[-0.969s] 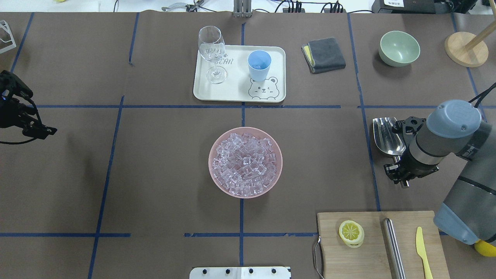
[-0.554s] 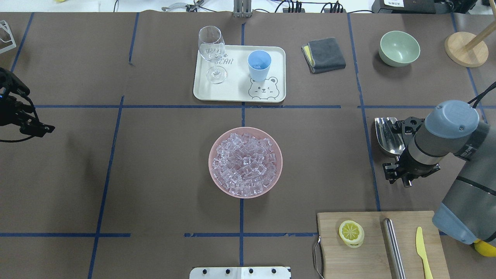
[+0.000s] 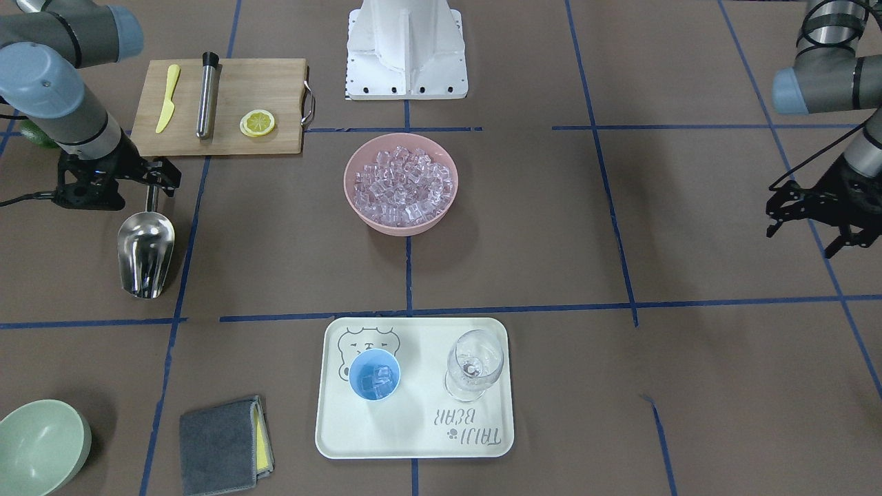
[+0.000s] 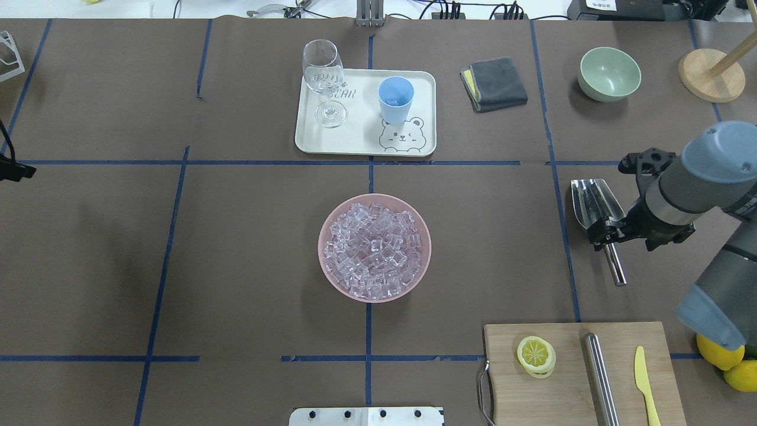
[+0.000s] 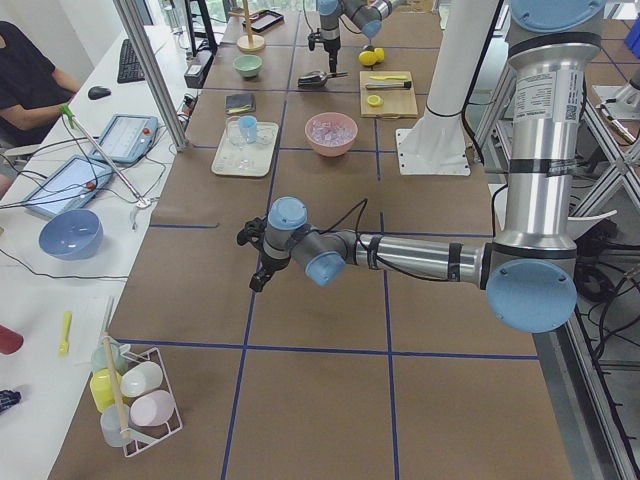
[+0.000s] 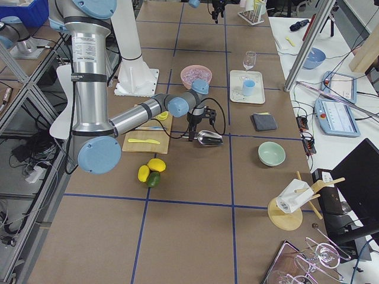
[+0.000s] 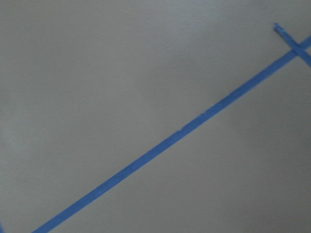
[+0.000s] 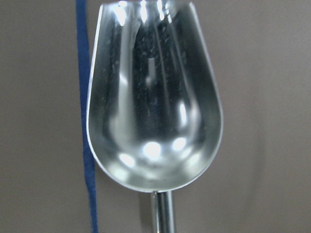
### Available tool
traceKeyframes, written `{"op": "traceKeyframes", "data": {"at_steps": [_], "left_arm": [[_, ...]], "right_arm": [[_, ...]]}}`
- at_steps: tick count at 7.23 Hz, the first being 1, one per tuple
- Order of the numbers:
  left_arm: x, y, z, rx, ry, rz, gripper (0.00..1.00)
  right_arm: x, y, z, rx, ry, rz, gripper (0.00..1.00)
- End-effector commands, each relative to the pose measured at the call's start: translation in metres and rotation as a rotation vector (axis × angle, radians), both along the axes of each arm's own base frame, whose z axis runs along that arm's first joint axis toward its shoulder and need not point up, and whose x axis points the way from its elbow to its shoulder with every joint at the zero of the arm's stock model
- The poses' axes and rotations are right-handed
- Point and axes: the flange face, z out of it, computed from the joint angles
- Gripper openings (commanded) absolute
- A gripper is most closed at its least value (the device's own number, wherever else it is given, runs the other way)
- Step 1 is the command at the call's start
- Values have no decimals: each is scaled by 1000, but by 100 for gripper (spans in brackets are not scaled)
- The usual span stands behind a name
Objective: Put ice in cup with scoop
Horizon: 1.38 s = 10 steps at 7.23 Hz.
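Brown-papered table [image 4: 236, 248]. Scoop [image 4: 593, 202] lies flat, its thin handle under the right gripper [image 4: 603, 232]; those jaws are open, not gripping it. Left gripper [image 3: 813, 224] spread, empty. Cup [image 3: 353, 379], holding some ice [image 3: 379, 375], well ahead of both. Risk: round handle rolling out of an off-centre pinch.

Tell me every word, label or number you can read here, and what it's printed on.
"BEAR": on the cream tray, near its bear-face drawing; it appears upside down in the front-facing view.
Perhaps "TAIJI": the line above "BEAR" on the same tray; stylised, and partly behind the wine glass in the overhead view, so not certain.
White label on a black box at the table's far edge: too small to read.
Nothing else is legible.
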Motion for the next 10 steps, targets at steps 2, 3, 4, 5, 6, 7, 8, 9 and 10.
{"op": "traceKeyframes", "data": {"at_steps": [2,3,4,5,6,7,8,9,10], "left_arm": [[-111,0,10,-242,148,-120,100],[-118,-3,0,-332,150,-133,100],[-124,-4,-11,-372,144,-144,100],[-125,-3,-13,-405,139,-149,100],[-135,-4,-10,-471,134,-174,100],[-137,-1,-22,-449,132,-178,100],[-137,1,-23,-451,132,-179,100],[-140,0,-24,-475,127,-187,100],[-150,5,-18,-476,122,-201,100]], "right_arm": [[84,-39,13,17,7,120,100],[109,-43,30,50,23,86,100],[136,-52,45,30,-8,84,100],[161,-53,60,38,-30,58,100],[188,-58,74,59,-35,47,100],[212,-61,85,62,-45,55,100],[232,-60,107,53,-72,39,100],[247,-61,123,67,-98,10,100],[249,-62,126,70,-93,6,100]]}}
